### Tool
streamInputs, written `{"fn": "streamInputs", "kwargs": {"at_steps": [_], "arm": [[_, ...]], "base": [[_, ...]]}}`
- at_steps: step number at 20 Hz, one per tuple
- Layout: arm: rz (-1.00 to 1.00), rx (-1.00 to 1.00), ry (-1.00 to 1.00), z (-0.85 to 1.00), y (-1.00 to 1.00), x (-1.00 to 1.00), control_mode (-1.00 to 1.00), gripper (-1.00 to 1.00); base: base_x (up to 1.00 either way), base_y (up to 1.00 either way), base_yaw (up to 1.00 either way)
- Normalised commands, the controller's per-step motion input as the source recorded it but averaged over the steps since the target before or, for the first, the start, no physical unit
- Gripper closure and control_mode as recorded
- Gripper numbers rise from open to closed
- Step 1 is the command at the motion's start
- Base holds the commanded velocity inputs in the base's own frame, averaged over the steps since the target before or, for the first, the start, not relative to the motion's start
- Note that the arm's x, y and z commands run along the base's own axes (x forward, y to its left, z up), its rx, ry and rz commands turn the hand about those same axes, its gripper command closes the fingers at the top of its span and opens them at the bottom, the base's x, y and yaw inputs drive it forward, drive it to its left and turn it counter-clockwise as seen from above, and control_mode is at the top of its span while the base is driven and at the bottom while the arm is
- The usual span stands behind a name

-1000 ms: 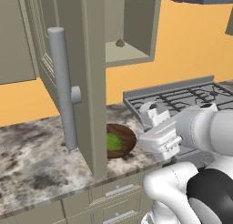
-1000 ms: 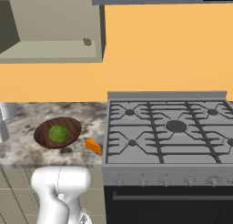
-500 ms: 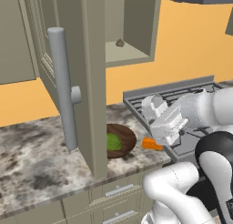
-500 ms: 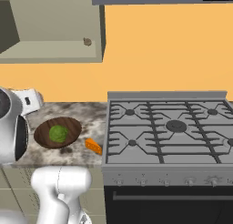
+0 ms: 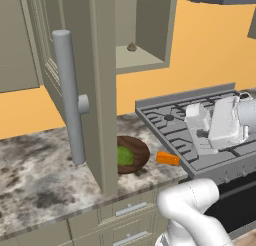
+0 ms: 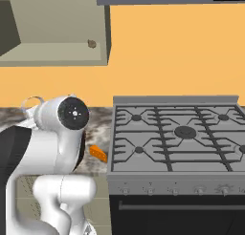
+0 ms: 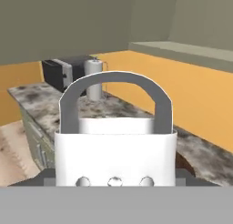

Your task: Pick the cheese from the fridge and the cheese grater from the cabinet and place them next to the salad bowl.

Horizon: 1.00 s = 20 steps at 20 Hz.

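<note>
White, rigid and light, the cheese grater sits gripped in our gripper beside the stove, held across its body below the arched handle; the salad bowl and cheese rest on the bench.

We see the bowl on the counter, left of the stove, with the cheese just right of it. The grater hangs left of the stove. The cabinet stands above, door open.
</note>
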Motion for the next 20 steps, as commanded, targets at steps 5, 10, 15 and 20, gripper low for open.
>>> {"fn": "streamInputs", "kwargs": {"at_steps": [5,10,15,20], "arm": [[0.2,0.29,-0.17,-0.57,-0.5,0.19,-1.0,1.0],[0.14,0.26,-0.23,-0.48,-0.12,0.33,-1.0,1.0],[0.08,0.14,0.09,-0.11,0.0,0.57,-1.0,1.0],[0.1,0.01,0.08,-0.14,0.0,0.53,-1.0,1.0]], "base": [[0.0,0.0,0.0],[0.0,0.0,0.0],[0.0,0.0,0.0],[0.0,0.0,0.0]]}}
